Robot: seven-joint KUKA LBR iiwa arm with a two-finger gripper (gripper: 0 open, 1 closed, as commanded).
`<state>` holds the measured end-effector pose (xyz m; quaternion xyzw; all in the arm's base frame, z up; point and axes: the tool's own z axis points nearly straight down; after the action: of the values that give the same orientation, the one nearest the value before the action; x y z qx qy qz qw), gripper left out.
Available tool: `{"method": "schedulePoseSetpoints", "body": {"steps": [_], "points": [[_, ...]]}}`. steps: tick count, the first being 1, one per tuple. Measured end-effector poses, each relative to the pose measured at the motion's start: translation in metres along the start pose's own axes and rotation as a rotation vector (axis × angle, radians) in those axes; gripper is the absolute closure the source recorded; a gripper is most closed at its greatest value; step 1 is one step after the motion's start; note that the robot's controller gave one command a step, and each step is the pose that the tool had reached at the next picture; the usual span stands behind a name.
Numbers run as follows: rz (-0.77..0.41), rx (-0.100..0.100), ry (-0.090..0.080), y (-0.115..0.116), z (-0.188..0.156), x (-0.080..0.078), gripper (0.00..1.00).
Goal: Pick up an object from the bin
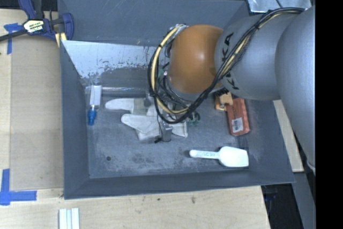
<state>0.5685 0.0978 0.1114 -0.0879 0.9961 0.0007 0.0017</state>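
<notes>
Pick isn't done yet, far as I can see. The gripper (pixel 163 135) sits low in the middle of the bin (pixel 75 115), right at the edge of a crumpled whitish-grey wad (pixel 140 123), and the orange wrist cover (pixel 195 59) blocks most of it from where I stand. Honestly can't tell if it's clamped or loose. Nothing looks lifted, so I'd say grab and lift are both left. The wad looks soft, pale and folded, lying on the bin floor just left of centre. The white scoop (pixel 222 157) and reddish-brown block (pixel 238 118) sit off right, apart from it.
</notes>
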Motion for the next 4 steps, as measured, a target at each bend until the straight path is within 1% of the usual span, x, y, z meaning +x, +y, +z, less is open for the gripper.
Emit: {"method": "schedulePoseSetpoints", "body": {"steps": [1, 2, 3, 4], "points": [[-0.122, 0.002, -0.001, -0.0027, 0.0356, -0.0124, 0.00], [-0.084, 0.001, -0.005, 0.0061, 0.0387, -0.0055, 1.00], [-0.084, 0.001, -0.005, 0.0061, 0.0387, -0.0055, 1.00], [-0.084, 0.001, -0.001, 0.0060, 0.0345, -0.0043, 1.00]]}}
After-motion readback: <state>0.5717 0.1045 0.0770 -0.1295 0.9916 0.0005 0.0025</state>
